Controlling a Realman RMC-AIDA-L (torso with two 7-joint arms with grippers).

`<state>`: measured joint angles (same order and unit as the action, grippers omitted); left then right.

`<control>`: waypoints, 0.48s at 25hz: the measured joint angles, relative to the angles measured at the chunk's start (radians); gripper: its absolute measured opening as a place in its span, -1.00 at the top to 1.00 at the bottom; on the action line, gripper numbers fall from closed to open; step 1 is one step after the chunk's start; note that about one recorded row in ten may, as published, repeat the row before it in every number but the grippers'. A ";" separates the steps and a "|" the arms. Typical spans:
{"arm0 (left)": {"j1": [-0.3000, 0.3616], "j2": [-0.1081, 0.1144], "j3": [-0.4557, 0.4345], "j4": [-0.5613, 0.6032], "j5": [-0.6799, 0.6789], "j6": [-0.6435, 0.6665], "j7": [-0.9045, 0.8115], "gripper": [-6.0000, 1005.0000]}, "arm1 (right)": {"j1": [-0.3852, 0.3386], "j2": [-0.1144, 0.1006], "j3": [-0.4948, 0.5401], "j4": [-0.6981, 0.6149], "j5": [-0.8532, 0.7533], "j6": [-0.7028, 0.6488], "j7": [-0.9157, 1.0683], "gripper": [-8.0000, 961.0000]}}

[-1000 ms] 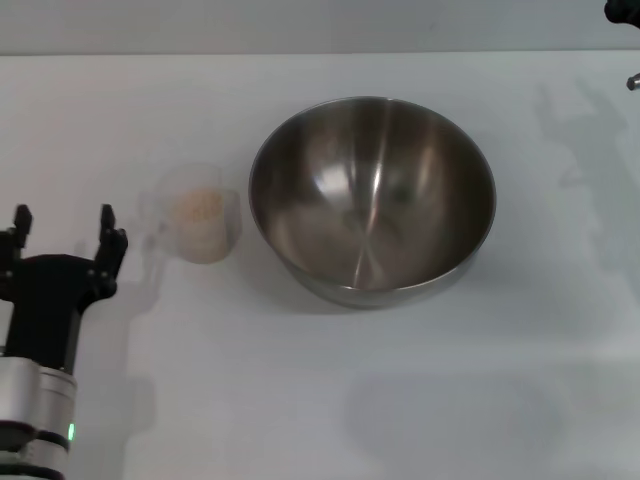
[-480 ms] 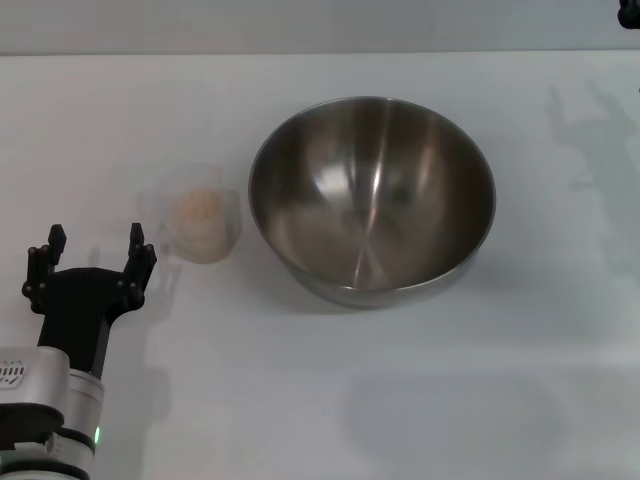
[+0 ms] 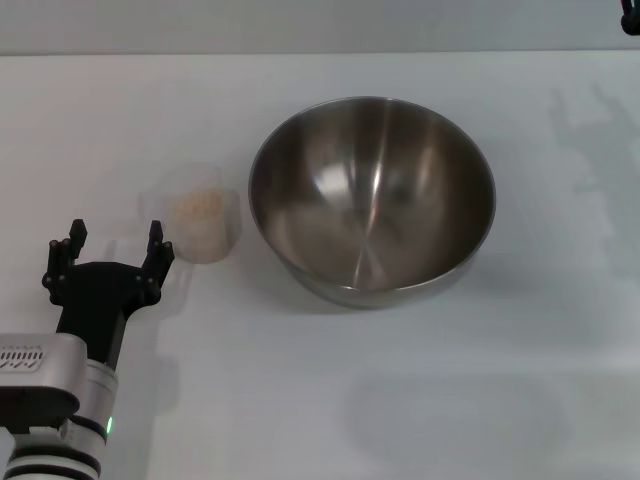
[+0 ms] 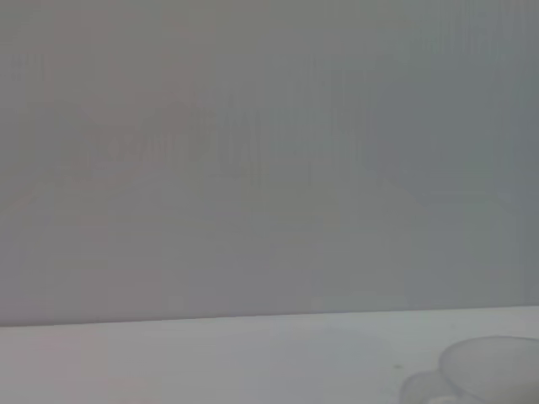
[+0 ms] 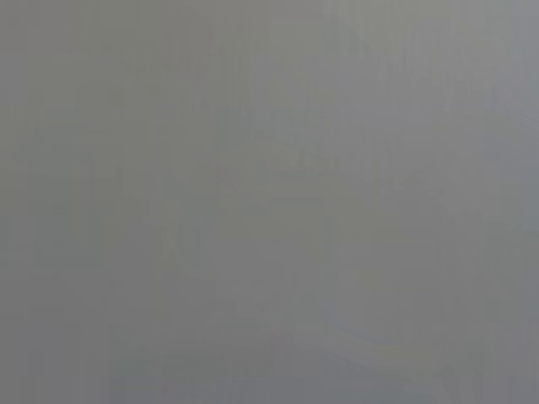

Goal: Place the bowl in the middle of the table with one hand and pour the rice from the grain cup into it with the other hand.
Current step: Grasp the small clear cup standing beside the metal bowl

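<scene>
The steel bowl stands upright on the white table, near the middle, and holds nothing. The clear grain cup with rice in it stands just left of the bowl. My left gripper is open and empty, a little nearer than the cup and to its left, fingers pointing to the back, past its left side. The cup's rim shows in the left wrist view. Only a dark bit of my right arm shows at the far right corner; its gripper is out of view.
The table's far edge meets a grey wall. The right wrist view shows only plain grey.
My left gripper has moved right and nearer, toward the cup, staying open. The right arm has drawn farther out of the top right corner. Bowl and cup have not moved.
</scene>
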<state>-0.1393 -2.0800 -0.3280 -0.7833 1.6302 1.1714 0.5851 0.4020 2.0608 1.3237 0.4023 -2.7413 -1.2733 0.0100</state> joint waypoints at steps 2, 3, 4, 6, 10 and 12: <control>-0.014 0.000 -0.002 0.007 -0.018 -0.005 0.000 -0.67 | -0.003 0.001 0.000 0.001 0.000 0.000 0.000 -0.08; -0.019 0.000 -0.002 0.011 -0.025 -0.005 0.000 -0.67 | -0.005 0.001 0.000 0.003 0.000 0.000 0.000 -0.08; -0.022 0.000 -0.002 0.014 -0.029 -0.006 0.000 -0.68 | -0.007 0.002 0.000 0.003 0.000 0.000 0.000 -0.08; -0.032 0.000 -0.003 0.023 -0.038 -0.009 0.001 -0.67 | -0.011 0.003 0.000 0.005 0.000 -0.002 0.000 -0.08; -0.039 0.000 -0.003 0.028 -0.042 -0.010 0.000 -0.67 | -0.021 0.005 0.000 0.007 0.000 -0.020 0.000 -0.08; -0.039 0.000 -0.003 0.028 -0.042 -0.010 0.000 -0.67 | -0.024 0.005 0.000 0.007 0.000 -0.023 0.000 -0.08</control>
<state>-0.1779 -2.0800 -0.3314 -0.7552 1.5881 1.1612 0.5848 0.3783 2.0657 1.3238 0.4094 -2.7412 -1.2963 0.0102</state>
